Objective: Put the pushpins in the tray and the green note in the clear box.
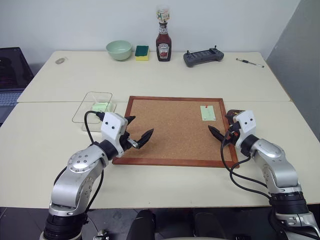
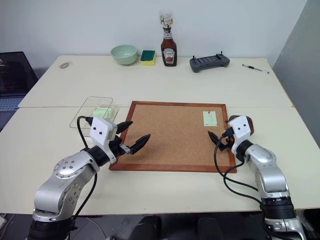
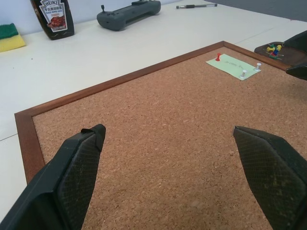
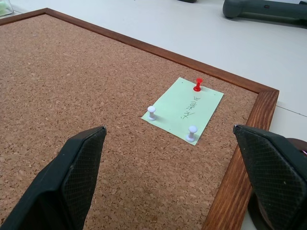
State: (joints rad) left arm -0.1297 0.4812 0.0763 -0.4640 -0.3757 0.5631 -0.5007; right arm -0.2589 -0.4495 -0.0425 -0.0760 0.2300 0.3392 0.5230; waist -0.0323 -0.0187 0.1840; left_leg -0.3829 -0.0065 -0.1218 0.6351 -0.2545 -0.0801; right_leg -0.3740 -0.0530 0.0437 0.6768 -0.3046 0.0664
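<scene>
Both my grippers, left point(image 1: 138, 131) and right point(image 1: 221, 134), hang spread wide over the corkboard point(image 1: 170, 131), holding nothing. Basically nothing's done yet: green note point(image 4: 184, 109) sits just ahead of my right jaws, pinned by a red pushpin point(image 4: 197, 85) and two white ones. Tray point(image 3: 283, 52) lies right beside that gripper; clear box point(image 1: 92, 106) just past my left.

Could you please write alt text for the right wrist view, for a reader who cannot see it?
A green note lies pinned to a corkboard by one red pushpin and two white pushpins, framed between the right gripper's open black jaws. A grey controller rests on the table beyond.
</scene>
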